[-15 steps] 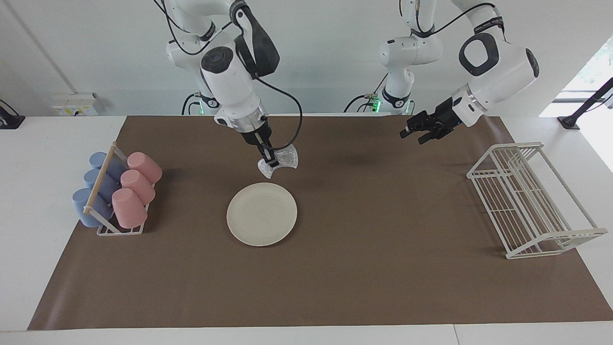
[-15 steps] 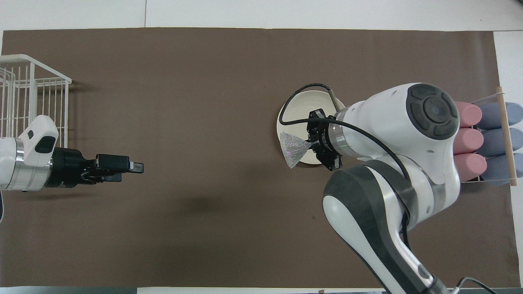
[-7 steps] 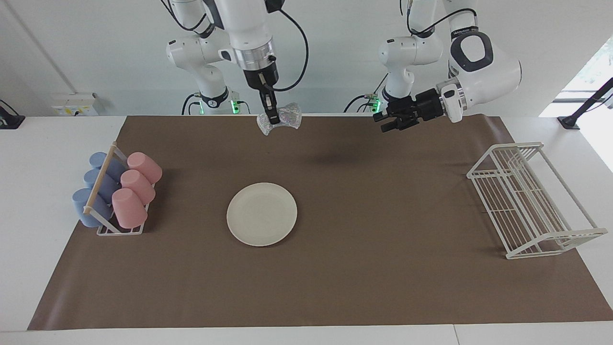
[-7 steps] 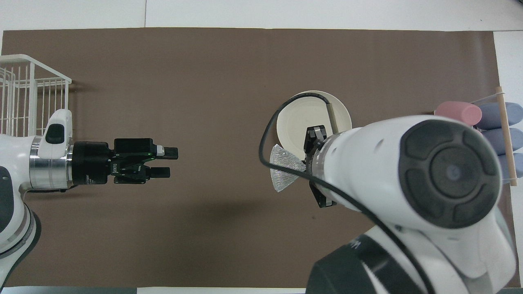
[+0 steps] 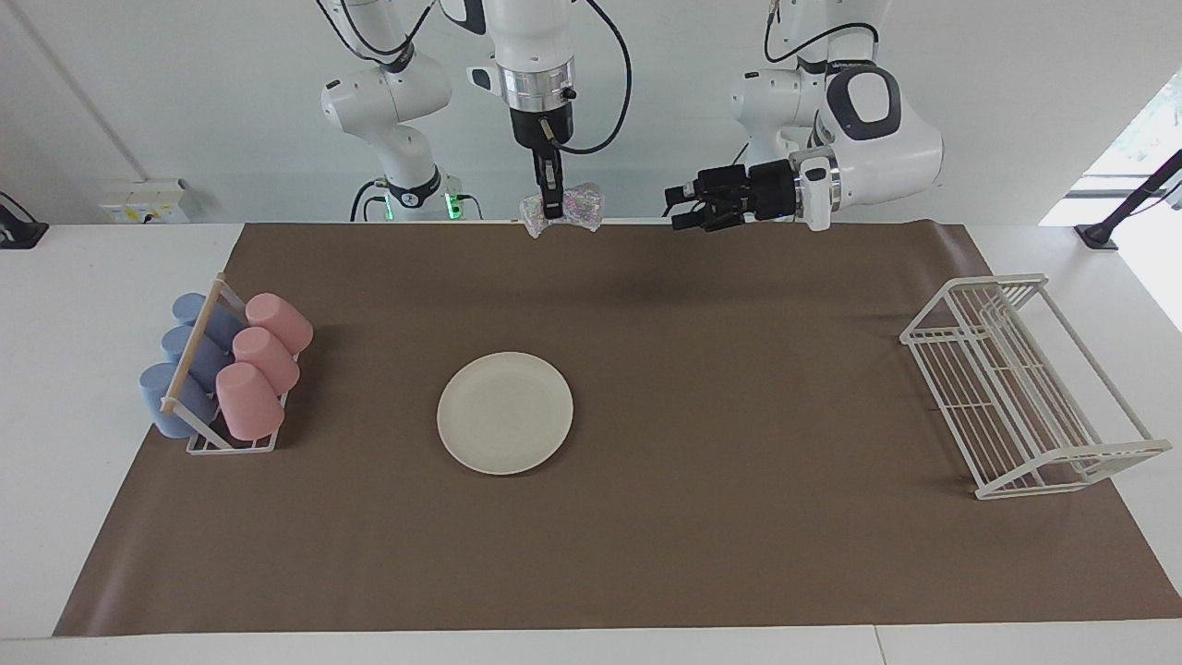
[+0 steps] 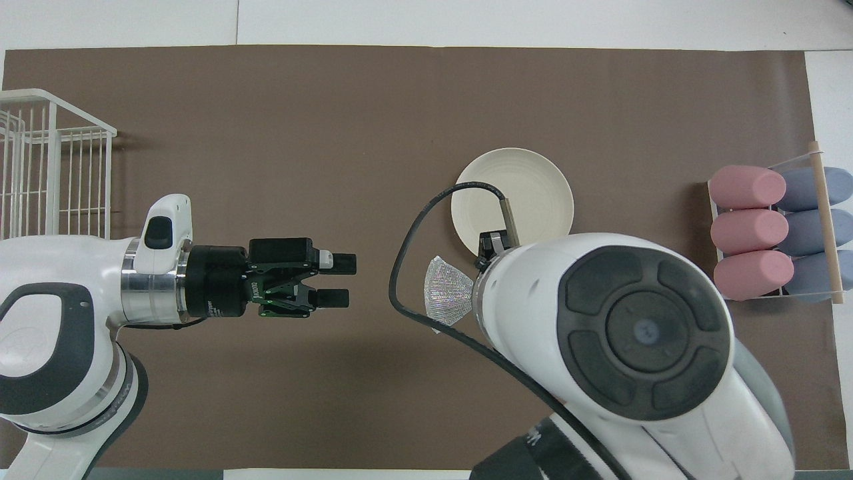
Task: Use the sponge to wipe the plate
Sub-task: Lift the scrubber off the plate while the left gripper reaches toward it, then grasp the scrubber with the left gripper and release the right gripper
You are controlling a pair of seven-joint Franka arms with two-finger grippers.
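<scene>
Right claw is clamped tight on the sponge, hanging high over the middle of the mat, near the plate, prob. to hand it to the left claw. Plate lies flat on the brown mat, nothing on it, apart from both arms. Left claw hovers w/ fingers spread, holding nothing, moving toward the right claw.

Right tool hangs high, wrist vertical, pointing straight down, fingertips pinched together. Left tool raised level with it, wrist horizontal, pointing toward it, fingers parted.
</scene>
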